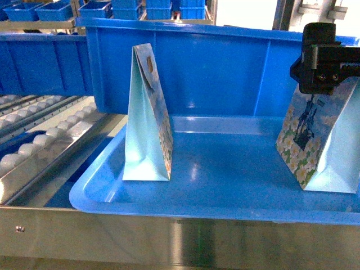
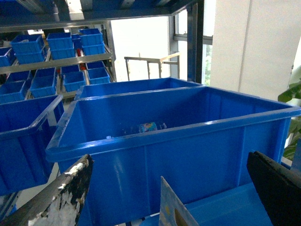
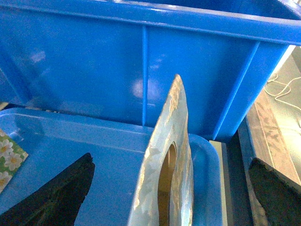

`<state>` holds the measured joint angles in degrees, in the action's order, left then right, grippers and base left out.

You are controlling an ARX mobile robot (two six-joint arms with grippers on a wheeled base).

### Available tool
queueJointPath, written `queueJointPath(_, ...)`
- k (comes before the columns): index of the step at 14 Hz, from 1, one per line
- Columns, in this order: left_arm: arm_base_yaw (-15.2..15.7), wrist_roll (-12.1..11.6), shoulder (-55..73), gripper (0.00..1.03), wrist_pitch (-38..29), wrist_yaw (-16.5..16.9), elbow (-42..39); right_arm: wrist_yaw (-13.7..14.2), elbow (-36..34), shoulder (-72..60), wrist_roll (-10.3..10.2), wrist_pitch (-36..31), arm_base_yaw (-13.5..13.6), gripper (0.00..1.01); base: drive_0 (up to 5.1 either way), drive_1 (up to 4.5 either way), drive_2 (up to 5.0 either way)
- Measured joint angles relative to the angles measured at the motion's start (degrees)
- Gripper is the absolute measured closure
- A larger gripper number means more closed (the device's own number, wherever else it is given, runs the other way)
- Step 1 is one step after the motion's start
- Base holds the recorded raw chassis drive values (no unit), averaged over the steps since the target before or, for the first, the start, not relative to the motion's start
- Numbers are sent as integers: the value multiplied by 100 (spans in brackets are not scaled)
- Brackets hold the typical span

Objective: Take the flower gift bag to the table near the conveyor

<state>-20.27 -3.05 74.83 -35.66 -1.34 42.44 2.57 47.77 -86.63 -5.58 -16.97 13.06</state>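
Flower gift bag (image 1: 315,140) found upright at the right end of a shallow blue tray (image 1: 225,185), base resting on the tray floor. White blossoms and a dark figure printed on the face turned to the head camera; pale side panel turned right. Folded top edge with a cut-out handle hole seen from the right wrist camera.

Right pincer (image 3: 170,160) positioned directly over that bag, fingers (image 3: 56,197) spread wide to either side of the top edge. No contact visible between fingers and paper; nothing held.

Second gift bag (image 1: 147,112) upright in the left part of the same tray, well apart from the first, narrow side facing the head camera.

Left pincer (image 2: 168,157) likewise spread wide, nothing held, with the tip of the second bag showing low between its fingers.

Large blue bin (image 1: 225,67) standing just behind the tray. Conveyor (image 1: 39,129) of white rollers in steel rails just beside the tray's left rim. Smaller blue bins (image 2: 42,61) on racking beyond.
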Motion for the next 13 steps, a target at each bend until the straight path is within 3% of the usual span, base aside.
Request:
queueJointPath(3,0,0,0,5,-2,0,0,76,-76,-66,35,-79,-2,5,0,0,0)
queueJointPath(11,0,0,0,5,2,0,0,101,-525,122,129,-437,9,96,0,0,0)
queueJointPath(13,0,0,0,5,2,2,0,94,-647,256,177,-542,50,99,0,0,0)
